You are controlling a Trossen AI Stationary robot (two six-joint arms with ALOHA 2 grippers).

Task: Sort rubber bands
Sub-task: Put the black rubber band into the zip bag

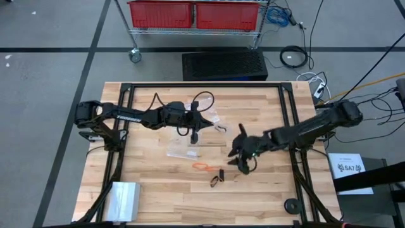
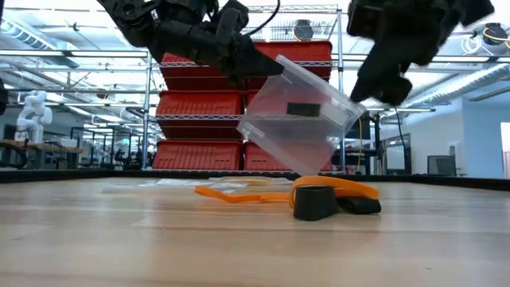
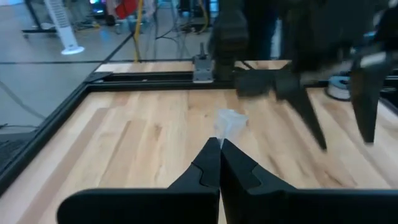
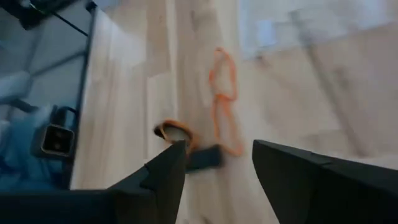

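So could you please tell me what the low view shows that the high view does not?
Only the low view shows the clear bag hanging tilted from the shut left hand, above the wood. Only the high view shows the whole table. Both show the orange rubber bands beside the black ones, and the open right hand above them.

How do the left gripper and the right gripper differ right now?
The left gripper is shut, pinching a clear plastic bag up off the table; the right gripper is open and holds nothing. The left gripper is over the table's middle, while the right gripper hangs above the orange rubber bands and black rubber bands. Both are dark two-finger grippers.
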